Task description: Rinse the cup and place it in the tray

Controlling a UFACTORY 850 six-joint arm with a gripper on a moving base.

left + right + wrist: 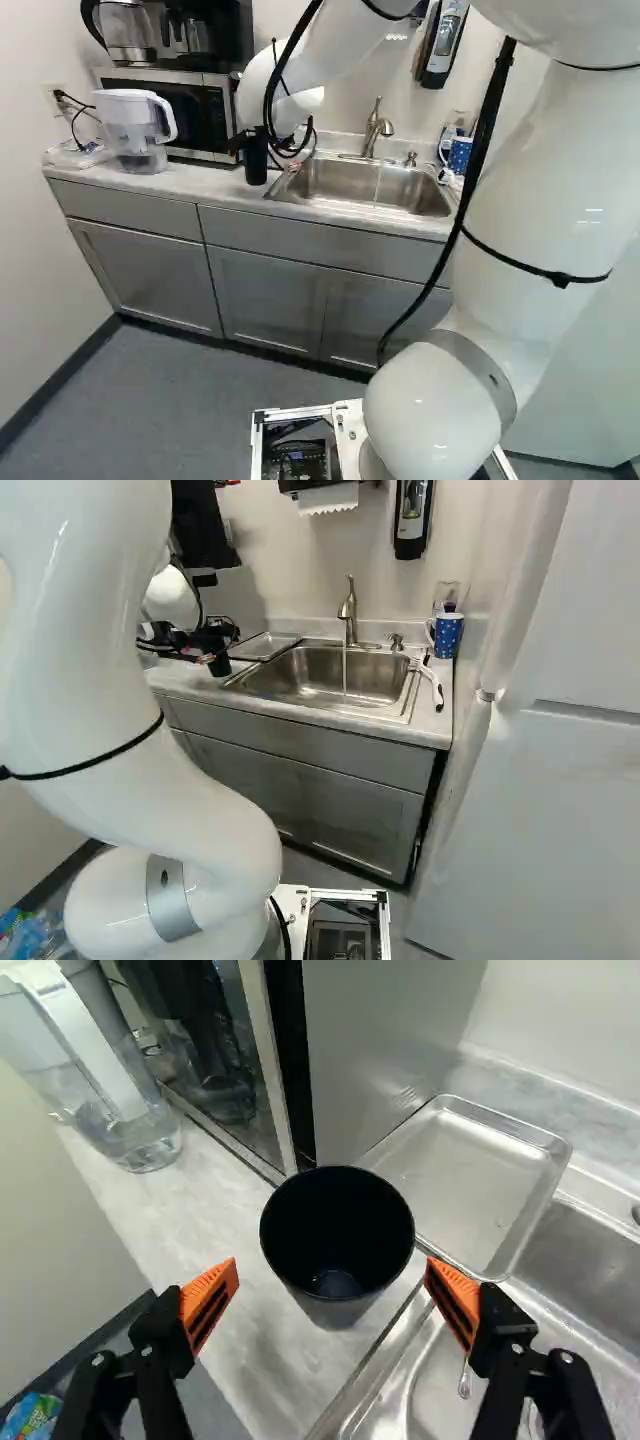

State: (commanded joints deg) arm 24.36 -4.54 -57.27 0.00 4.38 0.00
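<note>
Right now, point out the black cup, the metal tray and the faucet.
Black cup [337,1240]: wrist view, inner wall.
Metal tray [465,1180]: wrist view, bare bottom.
Faucet [348,613]: right base view, upright body.

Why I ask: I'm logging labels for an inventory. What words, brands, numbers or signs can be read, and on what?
None can be read.
Wall dispenser: markings too small to read.
Colourful packaging: too blurred to read.
Black cup: no lettering shows.
Metal tray: no lettering shows.
</note>
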